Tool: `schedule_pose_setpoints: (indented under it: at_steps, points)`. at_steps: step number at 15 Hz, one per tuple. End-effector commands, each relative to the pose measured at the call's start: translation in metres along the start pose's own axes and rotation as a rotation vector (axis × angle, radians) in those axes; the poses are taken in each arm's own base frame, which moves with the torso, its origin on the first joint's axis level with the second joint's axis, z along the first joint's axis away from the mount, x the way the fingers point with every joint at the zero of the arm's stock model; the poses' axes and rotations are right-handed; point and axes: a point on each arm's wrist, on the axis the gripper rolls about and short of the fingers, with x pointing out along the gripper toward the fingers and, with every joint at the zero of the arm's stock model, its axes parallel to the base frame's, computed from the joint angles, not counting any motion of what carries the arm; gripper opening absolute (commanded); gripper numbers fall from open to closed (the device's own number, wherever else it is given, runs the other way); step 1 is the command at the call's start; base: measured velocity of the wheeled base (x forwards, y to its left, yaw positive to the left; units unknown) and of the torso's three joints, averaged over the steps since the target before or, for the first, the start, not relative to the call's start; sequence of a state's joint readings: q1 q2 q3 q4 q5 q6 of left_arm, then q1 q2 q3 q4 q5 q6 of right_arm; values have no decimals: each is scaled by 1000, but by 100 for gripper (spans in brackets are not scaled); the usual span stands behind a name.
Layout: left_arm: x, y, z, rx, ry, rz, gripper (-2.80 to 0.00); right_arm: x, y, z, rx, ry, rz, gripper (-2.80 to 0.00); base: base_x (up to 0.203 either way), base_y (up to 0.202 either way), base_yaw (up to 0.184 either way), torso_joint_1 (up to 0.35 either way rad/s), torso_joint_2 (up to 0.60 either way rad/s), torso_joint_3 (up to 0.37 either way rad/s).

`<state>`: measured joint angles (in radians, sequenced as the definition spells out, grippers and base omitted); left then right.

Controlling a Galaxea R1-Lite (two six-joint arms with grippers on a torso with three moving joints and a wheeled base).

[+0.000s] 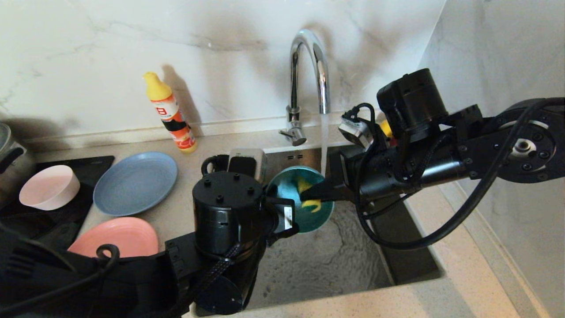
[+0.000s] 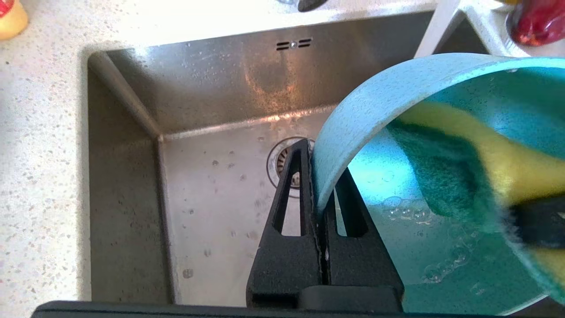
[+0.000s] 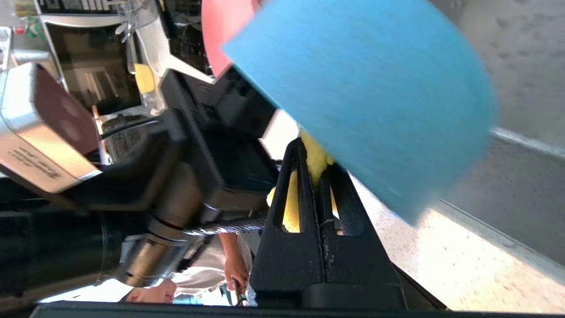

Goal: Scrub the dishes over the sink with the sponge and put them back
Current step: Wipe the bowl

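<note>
A teal bowl [image 1: 284, 187] hangs tilted over the steel sink [image 1: 326, 265], its opening turned toward the right arm. My left gripper [image 2: 320, 163] is shut on the bowl's rim [image 2: 353, 115], one finger outside and one inside. The yellow and green sponge [image 2: 446, 176] is pressed against the bowl's wet, bubbly inside. My right gripper [image 3: 315, 157] is shut on the sponge [image 3: 311, 152], reaching into the bowl from the right. On the counter to the left lie a pale pink bowl [image 1: 49, 186], a blue-grey plate [image 1: 134, 182] and a salmon-pink plate [image 1: 117, 236].
Water runs from the chrome faucet [image 1: 309, 66] down past the bowl's far edge into the sink. A dish soap bottle [image 1: 170, 115] stands by the back wall. A black cooktop [image 1: 53, 212] and a pot [image 1: 9, 163] are at the far left.
</note>
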<state>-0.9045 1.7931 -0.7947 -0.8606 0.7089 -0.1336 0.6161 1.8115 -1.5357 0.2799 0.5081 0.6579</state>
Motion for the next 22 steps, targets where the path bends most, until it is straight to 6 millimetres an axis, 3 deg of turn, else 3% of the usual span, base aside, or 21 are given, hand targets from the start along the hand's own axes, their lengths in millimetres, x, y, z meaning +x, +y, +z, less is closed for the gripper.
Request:
schedule_pose_setpoints:
  at_steps: [1, 9, 12, 15, 22]
  points:
    - [-2, 1, 4, -10, -12, 4, -280, -10, -1, 2, 7, -20, -3, -280, 0, 0, 0, 0, 0, 0]
    - [-4, 4, 3, -8, -9, 6, -280, -49, 12, 5, -17, -105, 19, -280, 0, 0, 0, 0, 0, 0]
    - [-4, 3, 4, -11, -13, 5, -280, -53, 10, -2, -10, -94, 11, -280, 0, 0, 0, 0, 0, 0]
    - [-4, 3, 8, -19, -24, 4, -280, -42, 8, -6, -6, -61, 9, -280, 0, 0, 0, 0, 0, 0]
    - [-2, 0, 12, -32, -35, 1, -280, 10, 9, -23, -14, 78, 14, -280, 0, 0, 0, 0, 0, 0]
